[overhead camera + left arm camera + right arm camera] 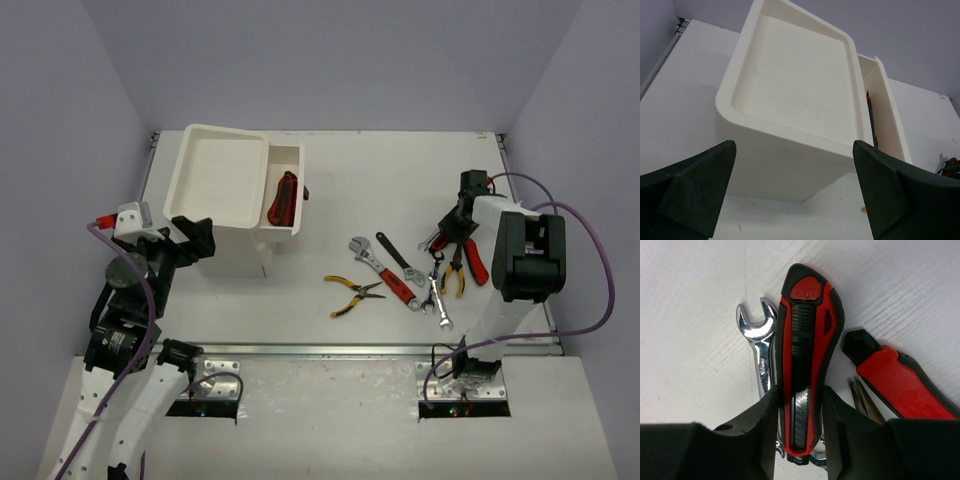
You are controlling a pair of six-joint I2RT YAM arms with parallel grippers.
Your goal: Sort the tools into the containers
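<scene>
White tabletop [330, 180] below lavender walls: the right gripper [800, 405] pinches the near end of the red-and-black cutter [807, 330], one finger pressed on each long flank, with the cutter lying partly over a silver spanner [757, 335] in the right-hand tool cluster. Its long axis runs straight out from between the fingers, parallel to the spanner, the rounded black end pointing away from the wrist. The left gripper [794, 150] stands fully spread and holds nothing, facing the near wall of the white box [732, 85] at the table's left
</scene>
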